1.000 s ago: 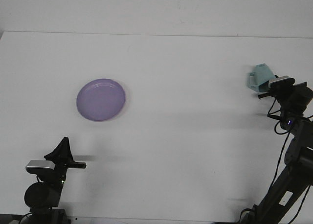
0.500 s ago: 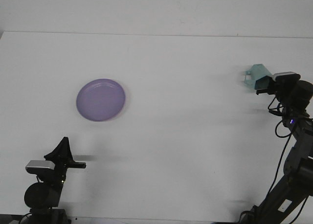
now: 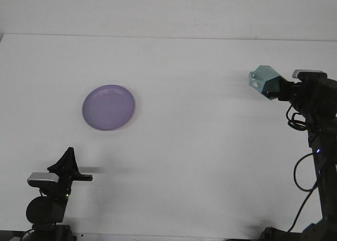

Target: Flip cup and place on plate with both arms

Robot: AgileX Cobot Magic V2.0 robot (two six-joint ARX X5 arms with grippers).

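Note:
A light teal cup (image 3: 264, 81) with angular facets hangs in the air at the right, held by my right gripper (image 3: 279, 88), which is shut on it. The cup is tipped on its side with its handle toward the left. A round purple plate (image 3: 108, 107) lies flat on the white table (image 3: 184, 146) at the left of centre, far from the cup. My left gripper (image 3: 67, 163) rests low at the front left, its black fingers held about level with nothing in them.
The right arm (image 3: 316, 146) and its cables rise along the right edge. The left arm's base (image 3: 46, 207) sits at the front left corner. A pale wall stands behind the table's far edge.
My right gripper has lifted the cup and carried it up and to the left, rotating it so the handle turns leftward. The left arm and the plate have not moved.

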